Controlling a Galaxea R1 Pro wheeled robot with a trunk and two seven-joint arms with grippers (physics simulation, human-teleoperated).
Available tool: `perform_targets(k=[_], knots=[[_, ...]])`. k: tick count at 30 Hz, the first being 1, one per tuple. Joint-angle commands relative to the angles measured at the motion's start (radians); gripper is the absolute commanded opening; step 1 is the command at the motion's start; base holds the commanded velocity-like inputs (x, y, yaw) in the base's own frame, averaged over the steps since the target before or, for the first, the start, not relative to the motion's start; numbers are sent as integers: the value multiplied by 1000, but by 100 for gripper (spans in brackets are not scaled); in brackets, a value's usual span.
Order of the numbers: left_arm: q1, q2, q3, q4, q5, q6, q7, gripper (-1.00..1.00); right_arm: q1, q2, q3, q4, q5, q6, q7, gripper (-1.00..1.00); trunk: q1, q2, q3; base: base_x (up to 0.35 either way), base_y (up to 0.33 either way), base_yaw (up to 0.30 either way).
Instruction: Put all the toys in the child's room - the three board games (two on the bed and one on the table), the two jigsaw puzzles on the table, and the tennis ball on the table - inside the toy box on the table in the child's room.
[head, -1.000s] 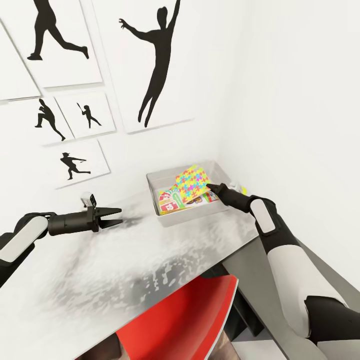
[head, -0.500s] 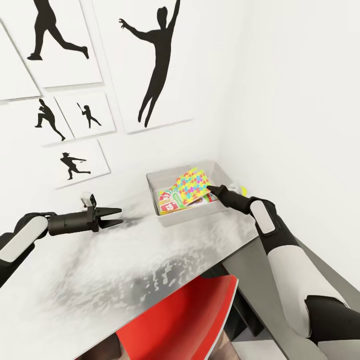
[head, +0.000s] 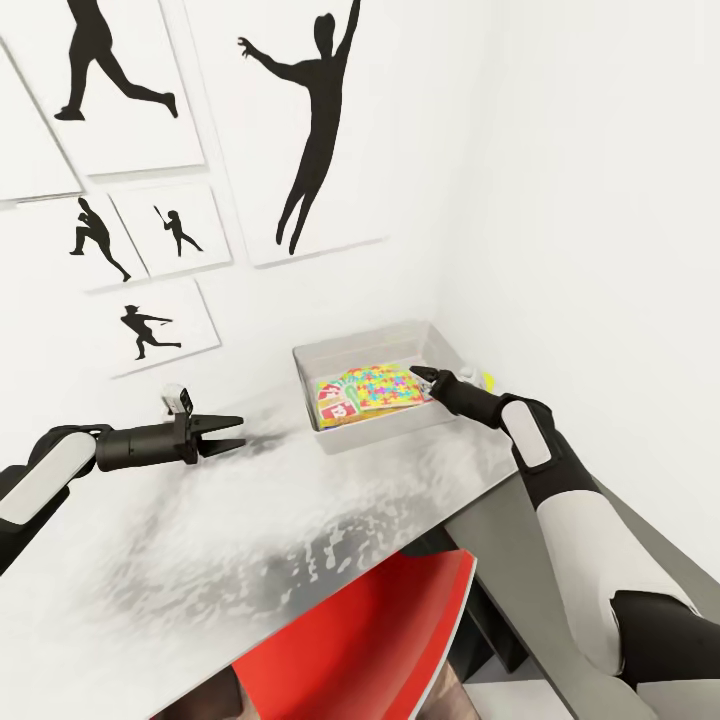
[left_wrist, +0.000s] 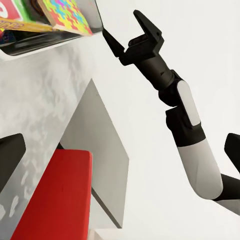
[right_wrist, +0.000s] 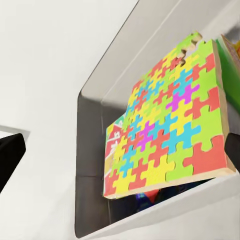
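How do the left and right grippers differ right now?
The black left gripper hovers over bare light-grey table, well short of the shallow light-grey toy box; the black right gripper reaches over that box's rim beside the multicoloured jigsaw puzzle. Both are open and hold nothing.

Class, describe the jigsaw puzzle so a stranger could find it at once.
Start at the grey table below the silhouette pictures, then find the light-grey toy box near the wall corner. The jigsaw puzzle lies on top inside: a thin board of bright interlocking pieces, unlike the lettered board game beneath it.
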Motion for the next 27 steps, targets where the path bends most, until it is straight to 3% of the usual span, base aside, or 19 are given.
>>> perform_targets(k=[1,17,27], knots=[[-2,1,-2,1,0,2,-4,100,-1,0,-3,0,1,6,3,100,1,-2,-2,0,0,0],[-2,1,-2,1,0,2,-4,100,8,-4,-7,-25,-2,6,18,100,1,-2,-2,0,0,0],[-2,1,-2,1,0,2,-4,100,18,-4,-8,-164,-2,18,9,100,1,-2,-2,0,0,0]])
